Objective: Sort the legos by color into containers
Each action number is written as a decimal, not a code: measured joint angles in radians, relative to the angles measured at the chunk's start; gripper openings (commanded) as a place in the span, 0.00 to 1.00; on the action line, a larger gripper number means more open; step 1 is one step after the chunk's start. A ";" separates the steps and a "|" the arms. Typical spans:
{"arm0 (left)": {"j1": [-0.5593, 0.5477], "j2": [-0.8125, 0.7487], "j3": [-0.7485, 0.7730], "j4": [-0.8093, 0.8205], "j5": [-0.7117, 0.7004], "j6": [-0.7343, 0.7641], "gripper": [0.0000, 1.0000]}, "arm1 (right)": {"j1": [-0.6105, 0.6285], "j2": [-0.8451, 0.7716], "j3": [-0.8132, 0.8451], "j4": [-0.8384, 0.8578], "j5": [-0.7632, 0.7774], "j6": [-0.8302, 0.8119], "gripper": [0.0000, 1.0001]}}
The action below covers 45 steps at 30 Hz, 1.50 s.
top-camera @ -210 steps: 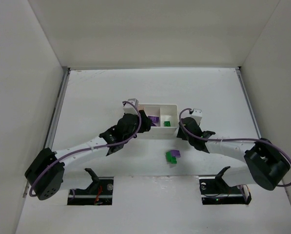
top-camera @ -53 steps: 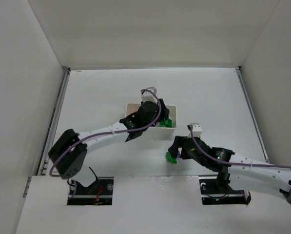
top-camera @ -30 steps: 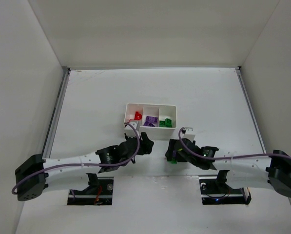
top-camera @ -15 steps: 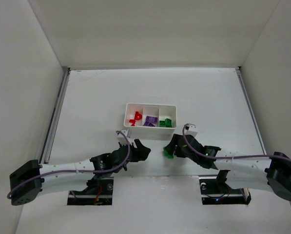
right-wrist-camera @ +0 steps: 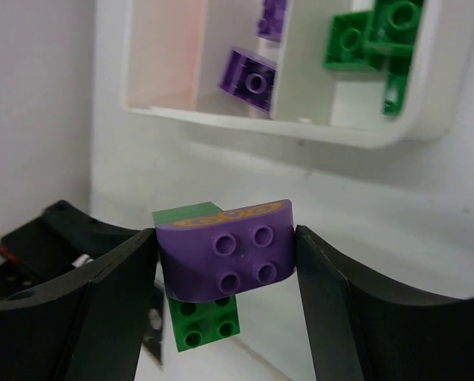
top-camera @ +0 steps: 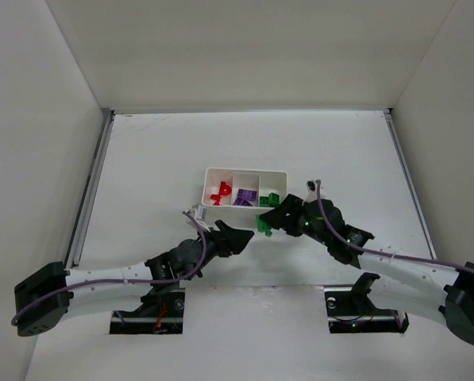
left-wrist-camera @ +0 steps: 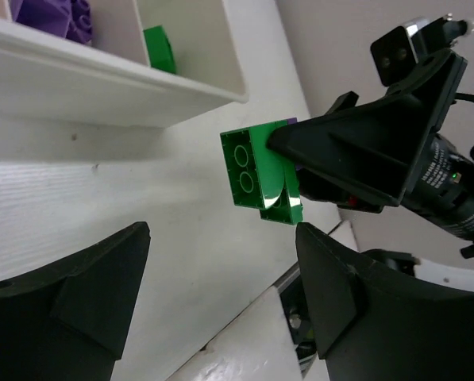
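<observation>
My right gripper (top-camera: 266, 222) is shut on a purple lego (right-wrist-camera: 225, 258) that is stuck to a green lego (right-wrist-camera: 203, 324). The pair hangs above the table, just in front of the white tray (top-camera: 245, 169). In the left wrist view the green lego (left-wrist-camera: 255, 176) juts from the right gripper's black fingers (left-wrist-camera: 356, 147). My left gripper (top-camera: 237, 236) is open and empty, its jaws standing wide just left of the held pair. The containers hold red legos (top-camera: 220, 191) on the left, purple legos (top-camera: 245, 196) in the middle and green legos (top-camera: 270, 200) on the right.
White walls close in the table on three sides. The near table edge has two cut-outs by the arm bases (top-camera: 149, 309). The tray's front wall (right-wrist-camera: 300, 131) stands close ahead of the right gripper.
The right gripper has lifted the joined green and purple legos off the table and carried them left and toward the tray. The left gripper has opened wider and moved back from the tray.
</observation>
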 measured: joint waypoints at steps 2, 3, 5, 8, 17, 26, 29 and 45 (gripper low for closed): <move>0.012 0.001 0.000 0.049 0.010 0.000 0.73 | -0.013 0.006 0.019 0.032 -0.035 0.026 0.62; 0.020 0.001 0.000 0.076 0.017 0.000 0.73 | -0.014 0.014 0.028 0.052 -0.052 0.041 0.62; 0.038 0.002 0.000 0.125 0.031 0.000 0.73 | -0.016 0.034 0.040 0.095 -0.084 0.072 0.62; 0.065 0.007 0.000 0.182 0.054 0.000 0.73 | -0.021 0.072 0.046 0.158 -0.134 0.124 0.62; 0.087 0.023 0.000 0.229 0.090 -0.001 0.67 | -0.027 0.145 0.046 0.269 -0.218 0.240 0.62; 0.090 0.092 0.024 0.267 0.101 -0.005 0.55 | -0.027 0.160 0.046 0.319 -0.232 0.280 0.62; 0.092 0.109 0.029 0.281 0.106 -0.006 0.55 | -0.027 0.169 0.046 0.332 -0.233 0.285 0.62; 0.091 0.177 0.032 0.356 0.106 -0.041 0.26 | -0.027 0.217 0.026 0.432 -0.234 0.321 0.63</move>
